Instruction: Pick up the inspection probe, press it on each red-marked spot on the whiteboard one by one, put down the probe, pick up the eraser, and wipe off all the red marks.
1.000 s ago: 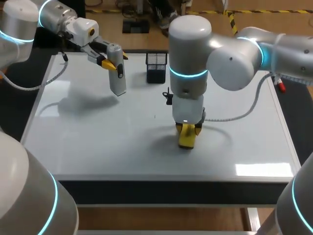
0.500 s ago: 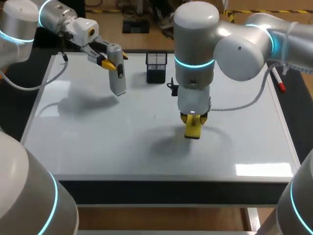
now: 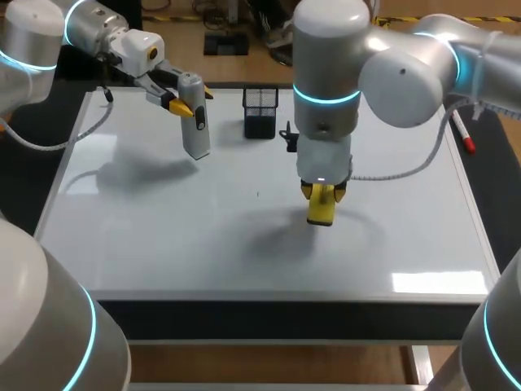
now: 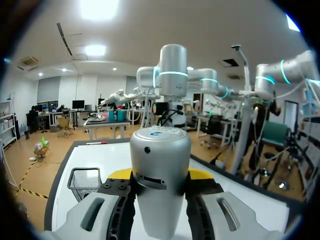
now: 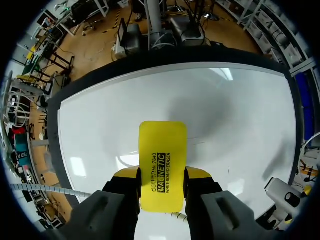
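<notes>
Two grippers, both clenched: the left gripper [image 3: 181, 106] holds the inspection probe [image 3: 195, 124] roughly upright, just left of the black mesh basket [image 3: 260, 112]; the right gripper [image 3: 322, 198] holds the yellow eraser [image 3: 321, 212] lengthwise downward, in front of the basket, clear above the whiteboard [image 3: 163, 232].

Glossy white arms [image 3: 391, 73], cyan rings [image 3: 326, 96], yellow-tipped claws [image 3: 184, 107].

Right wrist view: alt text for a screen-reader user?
The right gripper is shut on a flat yellow rectangular eraser, held over a glossy white whiteboard. No red marks show on it; a grey cylindrical probe is off to the gripper's side.
</notes>
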Motion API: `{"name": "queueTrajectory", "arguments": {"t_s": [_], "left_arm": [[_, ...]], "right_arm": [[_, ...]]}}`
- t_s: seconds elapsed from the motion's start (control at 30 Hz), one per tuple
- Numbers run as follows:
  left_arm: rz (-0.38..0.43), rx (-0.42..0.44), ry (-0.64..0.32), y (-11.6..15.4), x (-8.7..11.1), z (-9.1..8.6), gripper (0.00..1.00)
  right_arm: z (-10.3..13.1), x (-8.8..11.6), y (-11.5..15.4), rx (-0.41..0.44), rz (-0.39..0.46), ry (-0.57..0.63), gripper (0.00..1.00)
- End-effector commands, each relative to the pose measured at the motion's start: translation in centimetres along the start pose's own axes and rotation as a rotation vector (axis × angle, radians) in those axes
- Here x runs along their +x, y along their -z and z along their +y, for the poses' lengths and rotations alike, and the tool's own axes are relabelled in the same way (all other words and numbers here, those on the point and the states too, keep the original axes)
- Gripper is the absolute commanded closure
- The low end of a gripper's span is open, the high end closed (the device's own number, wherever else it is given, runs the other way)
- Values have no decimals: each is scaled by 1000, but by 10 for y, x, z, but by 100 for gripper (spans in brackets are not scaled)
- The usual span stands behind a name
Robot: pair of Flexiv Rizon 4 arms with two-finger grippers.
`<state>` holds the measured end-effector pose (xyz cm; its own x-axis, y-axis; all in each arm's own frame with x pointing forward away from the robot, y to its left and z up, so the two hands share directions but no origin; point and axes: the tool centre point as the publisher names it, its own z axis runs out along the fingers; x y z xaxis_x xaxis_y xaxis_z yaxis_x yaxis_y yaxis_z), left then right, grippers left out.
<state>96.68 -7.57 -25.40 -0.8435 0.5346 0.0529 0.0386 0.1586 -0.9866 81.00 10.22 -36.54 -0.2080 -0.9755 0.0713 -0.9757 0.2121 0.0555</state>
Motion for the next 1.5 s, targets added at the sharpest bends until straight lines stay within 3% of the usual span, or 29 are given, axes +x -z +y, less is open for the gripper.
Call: {"name": "queueTrajectory", "arguments": {"t_s": [0.03,0.37,0.5,0.8,0.97,1.27,1.5], "left_arm": [[4,-1,1,1,-1,-2,100],[4,-1,1,1,-1,-2,100],[4,-1,1,1,-1,-2,100],[4,-1,1,1,-1,-2,100],[4,-1,1,1,-1,-2,100],[4,-1,1,1,-1,-2,100],[4,-1,1,1,-1,-2,100]], "right_arm": [[0,3,2,4,-2,2,100],[0,3,2,4,-2,2,100],[-22,3,5,20,31,32,100],[-82,9,0,-9,-29,68,100],[-120,10,1,-18,-21,90,100],[-183,-2,2,-22,-27,137,100],[-218,-10,-6,-32,-5,143,100]]}}
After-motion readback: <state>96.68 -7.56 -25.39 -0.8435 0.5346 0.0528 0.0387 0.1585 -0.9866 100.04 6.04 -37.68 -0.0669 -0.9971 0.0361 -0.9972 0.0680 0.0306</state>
